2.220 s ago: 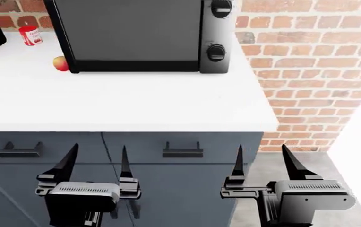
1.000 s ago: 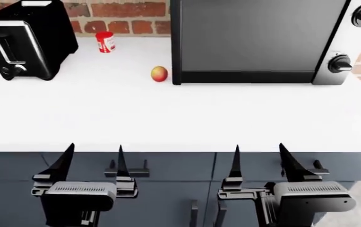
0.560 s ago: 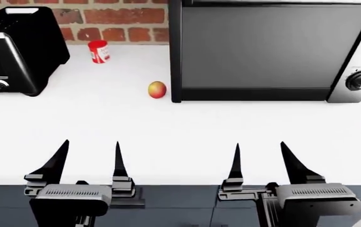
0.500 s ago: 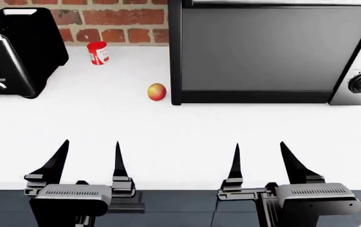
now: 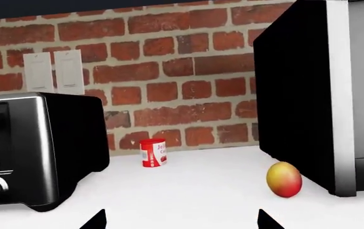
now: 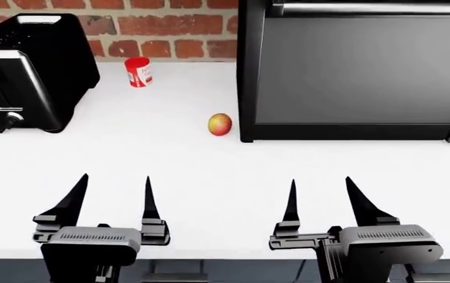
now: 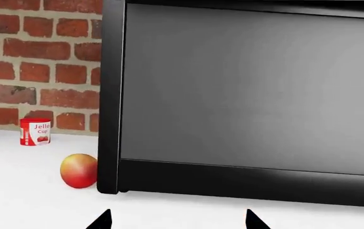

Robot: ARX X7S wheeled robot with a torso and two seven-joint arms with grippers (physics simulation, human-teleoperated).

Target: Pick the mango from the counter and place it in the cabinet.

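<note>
Both wrist views show wall switches [image 5: 55, 71].

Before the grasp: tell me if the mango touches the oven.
Apart. Left wrist view shows white counter between the mango and the oven.

Black toaster [image 6: 29, 71], red can [image 6: 138, 71], toaster oven [image 6: 358, 71], brick wall [image 5: 169, 62].

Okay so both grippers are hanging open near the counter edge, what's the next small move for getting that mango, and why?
Probably reach the left gripper forward and slightly right toward the mango. It is open and empty, and the mango lies free on the counter, close beside the black oven, which stands in the right gripper's way.
</note>
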